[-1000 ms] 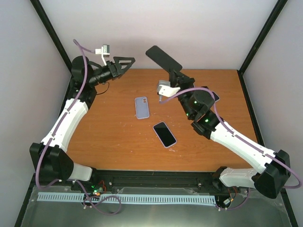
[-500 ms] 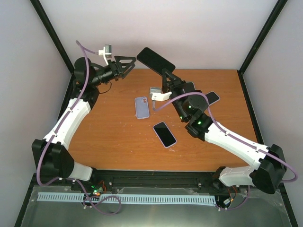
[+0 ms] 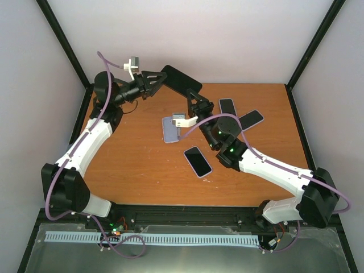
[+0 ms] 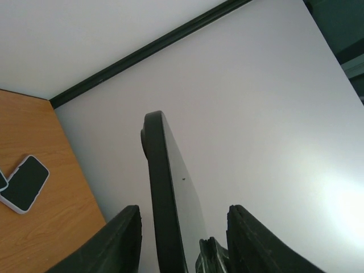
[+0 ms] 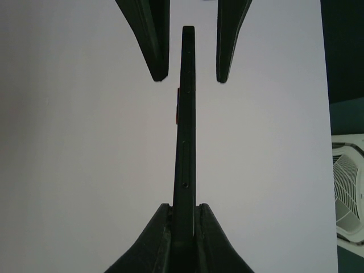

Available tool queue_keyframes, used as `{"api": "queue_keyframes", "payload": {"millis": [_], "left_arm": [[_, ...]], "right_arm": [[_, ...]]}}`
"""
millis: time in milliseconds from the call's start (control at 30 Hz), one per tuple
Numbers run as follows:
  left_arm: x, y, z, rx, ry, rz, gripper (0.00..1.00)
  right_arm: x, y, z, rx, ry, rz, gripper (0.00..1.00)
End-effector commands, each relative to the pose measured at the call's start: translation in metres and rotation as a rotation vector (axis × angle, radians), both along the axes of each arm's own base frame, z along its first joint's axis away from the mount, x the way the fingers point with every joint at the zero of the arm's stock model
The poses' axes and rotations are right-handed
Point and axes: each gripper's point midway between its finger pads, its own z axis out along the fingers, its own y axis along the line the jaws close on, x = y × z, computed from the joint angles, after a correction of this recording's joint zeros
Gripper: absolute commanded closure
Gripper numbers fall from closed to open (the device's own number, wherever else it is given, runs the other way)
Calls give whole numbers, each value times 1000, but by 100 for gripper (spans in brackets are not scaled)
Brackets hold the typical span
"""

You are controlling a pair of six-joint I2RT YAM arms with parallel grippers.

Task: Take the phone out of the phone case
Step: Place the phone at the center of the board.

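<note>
My right gripper (image 5: 185,211) is shut on the lower end of a black phone (image 5: 186,114), which it holds edge-on in the air above the table's back edge. From above, the phone (image 3: 181,81) slants up and left out of the right gripper (image 3: 193,104). My left gripper (image 3: 161,80) straddles the phone's upper end with its jaws apart. A gap shows on each side between the phone and the left fingers (image 5: 152,40). In the left wrist view the phone (image 4: 164,187) stands between the left gripper's (image 4: 183,230) fingers. I cannot tell the phone case from the phone.
On the orange table (image 3: 131,159) lie a lavender case or phone back (image 3: 169,131), a face-up phone in a lavender rim (image 3: 197,161), a black phone (image 3: 227,106) and another lavender-rimmed phone (image 3: 252,118). White walls close the back and sides.
The right arm has swung the black phone left, toward the left gripper. The left gripper has moved right around the phone's upper end and narrowed its jaws.
</note>
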Motion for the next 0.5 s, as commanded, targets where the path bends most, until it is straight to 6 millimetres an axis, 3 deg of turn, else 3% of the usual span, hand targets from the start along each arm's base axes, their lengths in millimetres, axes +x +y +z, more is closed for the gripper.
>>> {"api": "queue_keyframes", "payload": {"millis": [0,267,367,467], "left_arm": [[-2,-5,4,-27,-8,-28,62],[-2,-4,-7,-46,42,-26,88],[-3,-2,-11,-49,51,-23,99],[-1,2,-11,-47,47,-14,99]], "right_arm": [[-12,0,28,65,-108,12,97],[-16,0,21,49,-135,20,95],[-18,-3,19,53,-122,25,86],[-18,-6,11,47,-95,20,72]]}}
